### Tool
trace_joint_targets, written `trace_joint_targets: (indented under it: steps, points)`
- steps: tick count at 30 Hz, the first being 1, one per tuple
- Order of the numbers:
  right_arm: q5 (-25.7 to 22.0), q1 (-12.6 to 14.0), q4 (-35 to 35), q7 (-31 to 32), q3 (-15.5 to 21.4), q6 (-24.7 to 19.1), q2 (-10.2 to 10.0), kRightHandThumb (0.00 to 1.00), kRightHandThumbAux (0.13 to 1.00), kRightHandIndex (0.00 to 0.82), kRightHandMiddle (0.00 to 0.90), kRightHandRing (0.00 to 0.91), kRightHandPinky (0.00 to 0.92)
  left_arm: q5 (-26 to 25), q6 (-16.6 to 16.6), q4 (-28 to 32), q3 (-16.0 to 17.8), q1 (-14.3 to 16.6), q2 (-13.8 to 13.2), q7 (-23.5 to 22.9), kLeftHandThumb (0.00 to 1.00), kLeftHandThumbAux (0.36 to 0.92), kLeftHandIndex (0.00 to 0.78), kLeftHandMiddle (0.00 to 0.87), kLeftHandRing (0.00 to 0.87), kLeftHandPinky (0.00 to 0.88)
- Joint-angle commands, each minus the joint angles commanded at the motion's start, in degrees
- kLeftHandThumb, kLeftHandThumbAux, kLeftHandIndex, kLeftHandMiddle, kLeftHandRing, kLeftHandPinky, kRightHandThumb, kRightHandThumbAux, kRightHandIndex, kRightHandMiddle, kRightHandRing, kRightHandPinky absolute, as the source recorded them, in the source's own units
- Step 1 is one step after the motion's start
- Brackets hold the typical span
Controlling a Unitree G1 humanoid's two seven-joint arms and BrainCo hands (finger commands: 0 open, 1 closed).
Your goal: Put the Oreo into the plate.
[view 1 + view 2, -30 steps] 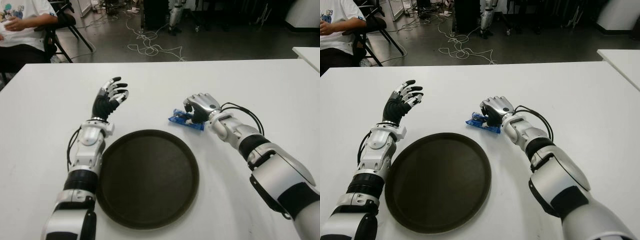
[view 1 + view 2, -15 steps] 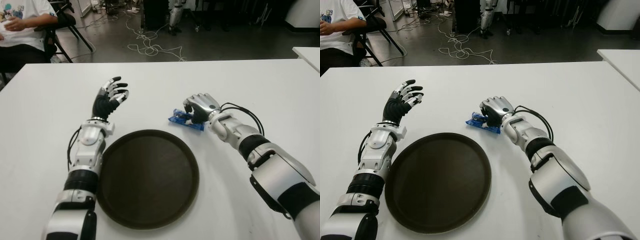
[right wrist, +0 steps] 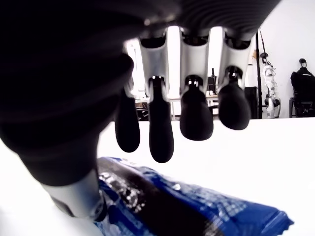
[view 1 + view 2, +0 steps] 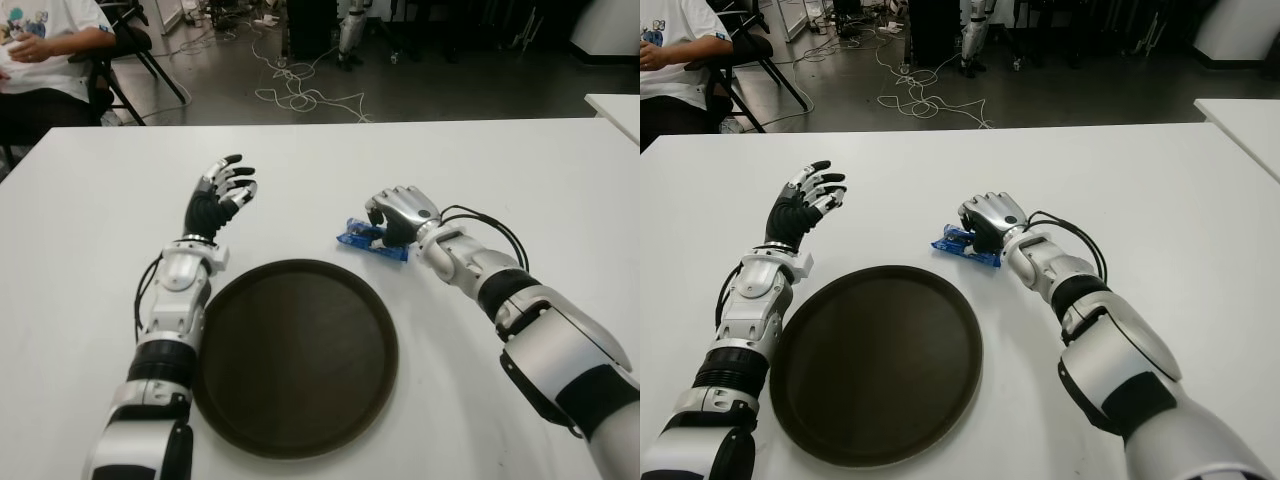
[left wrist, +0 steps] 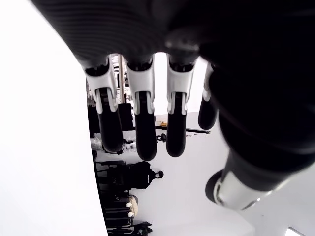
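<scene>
1. The blue foil Oreo packet [image 4: 372, 240] lies on the white table [image 4: 520, 170], just beyond the round dark plate's [image 4: 296, 357] far rim.
2. The right hand [image 4: 400, 215] curls over the packet; a firm clamp isn't visible. The grasp looks under way; lifting toward the plate comes next.
3. The left hand [image 4: 220, 192], fingers spread and empty, shows beyond the plate's left rim.

Right wrist view: right hand [image 3: 167, 132] fills upper frame, four dark fingertips [image 3: 161, 132] hanging down, curled over the packet without visibly touching it. Blue Oreo packet [image 3: 197, 211] lies across lower frame on white tabletop [image 3: 275, 162]. Thumb at lower left, just beside the packet's end.
</scene>
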State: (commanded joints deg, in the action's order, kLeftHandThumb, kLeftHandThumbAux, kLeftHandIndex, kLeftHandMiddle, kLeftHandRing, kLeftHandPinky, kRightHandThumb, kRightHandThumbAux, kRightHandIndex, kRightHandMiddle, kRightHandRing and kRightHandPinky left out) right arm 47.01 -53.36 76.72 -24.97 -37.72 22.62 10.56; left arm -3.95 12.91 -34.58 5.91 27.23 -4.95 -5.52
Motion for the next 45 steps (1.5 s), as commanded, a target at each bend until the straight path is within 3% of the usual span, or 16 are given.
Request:
trace_joint_targets:
  steps: [3,5,9,17,45]
  points:
    - [-0.1,0.8,1.4,0.8,0.1,-2.1,-0.4,0.056,0.636,0.247,0.298,0.312,0.309,-0.3,0.1,-0.1,0.1,0.0,0.0,-0.4,0.251,0.752,0.191,0.288,0.274,0.282]
    - [-0.5,0.5,1.1,1.8,0.3,-2.3,-0.5,0.029,0.581,0.147,0.182,0.187,0.185,-0.4,0.3,-0.3,0.2,0.0,0.0,-0.5,0.250,0.746,0.190,0.288,0.273,0.279]
    - [-0.5,0.2,0.9,3.0,0.3,-3.3,-0.7,0.005,0.503,0.032,0.040,0.040,0.040,-0.4,0.9,-0.3,0.2,-0.2,0.0,-0.7,0.248,0.741,0.194,0.293,0.277,0.285]
    - [-0.3,-0.2,0.8,5.1,0.0,-4.4,-0.8,0.000,0.464,0.001,0.002,0.002,0.002,-0.2,1.2,-0.3,0.1,-0.3,-0.3,-0.9,0.248,0.739,0.200,0.292,0.278,0.294]
    - [0.7,-0.4,0.6,5.7,-2.2,-4.9,-0.3,0.000,0.449,0.000,0.000,0.000,0.000,1.2,1.7,-0.1,-0.2,-0.4,-0.3,-0.1,0.253,0.745,0.206,0.293,0.278,0.291]
